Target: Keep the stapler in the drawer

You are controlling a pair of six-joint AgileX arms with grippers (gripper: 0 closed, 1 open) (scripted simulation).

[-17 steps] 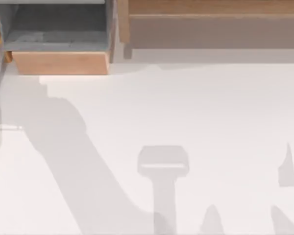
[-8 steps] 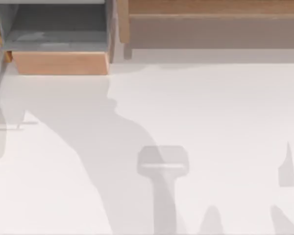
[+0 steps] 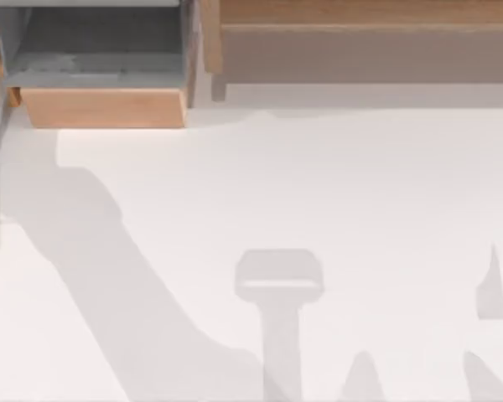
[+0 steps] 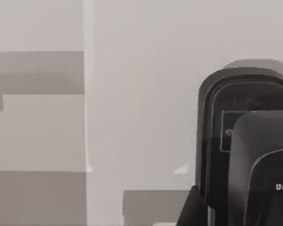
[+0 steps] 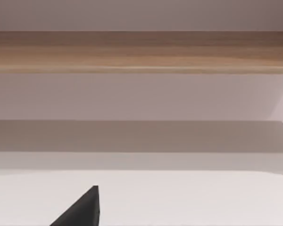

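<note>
Drawer [image 3: 105, 107] at the table's far left corner in the top view, pulled open, tan front panel facing the bare tabletop, grey floor and walls behind it. Stapler's whereabouts: cannot tell. Just right of the drawer, a wide brown shelf unit [image 3: 360, 17] along the far edge, seen again in the right wrist view as a wooden board [image 5: 141, 52] above a pale wall. White table [image 3: 344, 176], smooth and plain, crossed by soft grey shadows: one broad diagonal band [image 3: 109, 268] from the left, one T-shaped patch near the middle front, pointed shapes at the front right. Left gripper [image 4: 254, 155] dark against a pale grey surface; right gripper [image 5: 80, 212] low over the table, facing the shelf unit. Grip of either: cannot tell.
</note>
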